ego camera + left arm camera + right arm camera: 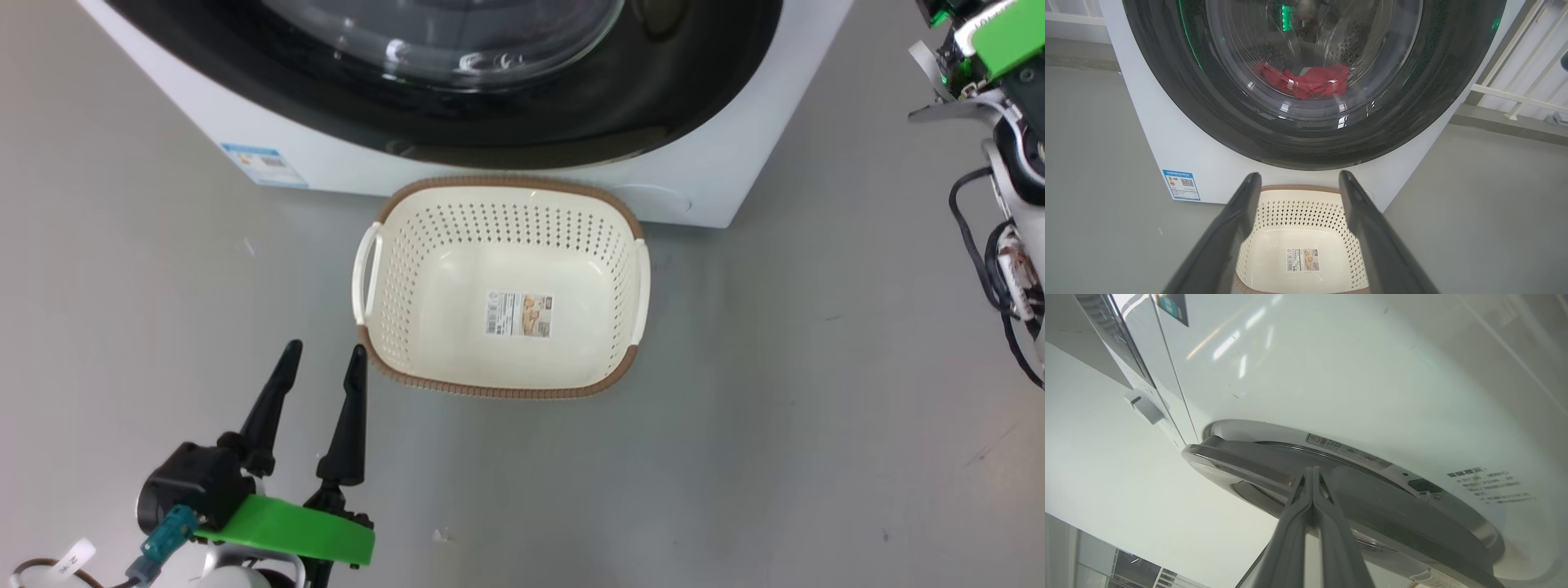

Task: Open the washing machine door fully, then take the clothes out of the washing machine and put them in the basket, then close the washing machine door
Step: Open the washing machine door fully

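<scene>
My right claw point(1312, 473), fingers pressed together, sits at the rim of the round glossy black-rimmed glass door point(1380, 522), low in the right wrist view. Closed tips get little purchase there, so I fear they will skid off that slick edge. The red fabric clothes point(1306, 83) lie behind the glass, upper centre of the left wrist view. My left claw point(325, 347) hangs spread apart at lower left, beside the cream perforated plastic basket point(506, 181).

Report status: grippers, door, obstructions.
Left gripper open, beside basket. Right gripper shut, tips at washing machine door edge. Clothes inside, behind glass. Basket empty, below door; nothing seen blocking.
</scene>
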Tool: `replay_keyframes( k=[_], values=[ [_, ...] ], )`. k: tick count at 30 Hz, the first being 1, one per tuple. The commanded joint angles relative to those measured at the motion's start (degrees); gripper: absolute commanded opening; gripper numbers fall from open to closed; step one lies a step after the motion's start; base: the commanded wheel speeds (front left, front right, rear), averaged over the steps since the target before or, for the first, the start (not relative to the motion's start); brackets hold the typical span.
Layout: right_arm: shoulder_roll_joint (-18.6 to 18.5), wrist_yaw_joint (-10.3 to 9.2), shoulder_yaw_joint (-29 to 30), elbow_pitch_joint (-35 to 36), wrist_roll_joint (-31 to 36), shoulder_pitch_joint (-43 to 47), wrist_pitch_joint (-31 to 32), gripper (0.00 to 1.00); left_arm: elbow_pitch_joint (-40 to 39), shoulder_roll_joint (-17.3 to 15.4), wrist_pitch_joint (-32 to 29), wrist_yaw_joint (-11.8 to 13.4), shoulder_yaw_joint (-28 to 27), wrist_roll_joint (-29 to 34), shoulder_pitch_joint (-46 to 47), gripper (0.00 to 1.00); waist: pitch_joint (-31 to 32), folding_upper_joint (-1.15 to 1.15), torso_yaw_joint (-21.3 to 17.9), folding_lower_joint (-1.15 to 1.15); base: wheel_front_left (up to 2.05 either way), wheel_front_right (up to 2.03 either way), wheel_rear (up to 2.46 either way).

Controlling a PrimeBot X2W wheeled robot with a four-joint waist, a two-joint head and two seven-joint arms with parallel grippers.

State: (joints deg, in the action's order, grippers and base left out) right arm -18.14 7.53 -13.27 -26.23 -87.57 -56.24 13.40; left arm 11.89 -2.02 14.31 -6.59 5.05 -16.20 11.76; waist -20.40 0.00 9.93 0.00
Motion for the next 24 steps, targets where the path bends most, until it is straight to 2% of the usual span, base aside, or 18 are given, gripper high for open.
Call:
replay_keyframes(
  k=[1,10,17,24],
  values=[
    [0.1,-0.04,-0.5,0.7,-1.2,-1.6,1.4,0.00,-1.1,-0.9,0.7,-0.2,-1.7,-0.5,1.2,1.00,-1.4,0.00,1.1,0.00,0.00,0.00,0.00],
    [0.8,-0.04,1.0,-7.7,-8.8,-8.7,12.9,0.00,-0.7,-0.9,0.7,-0.5,-1.0,-0.9,2.6,1.00,-4.0,0.00,1.6,0.00,0.00,0.00,0.00],
    [0.8,-0.04,0.1,-13.4,-9.9,-12.7,18.9,0.00,-0.4,-0.9,0.7,-0.6,-0.4,-1.2,3.4,1.00,-5.1,0.00,2.3,0.00,0.00,0.00,0.00],
    [1.2,-0.04,-0.4,-17.4,-10.4,-15.5,22.0,0.00,-0.1,-0.9,0.7,-0.7,0.3,-1.8,3.5,1.00,-5.4,0.00,3.3,0.00,0.00,0.00,0.00]
  ],
)
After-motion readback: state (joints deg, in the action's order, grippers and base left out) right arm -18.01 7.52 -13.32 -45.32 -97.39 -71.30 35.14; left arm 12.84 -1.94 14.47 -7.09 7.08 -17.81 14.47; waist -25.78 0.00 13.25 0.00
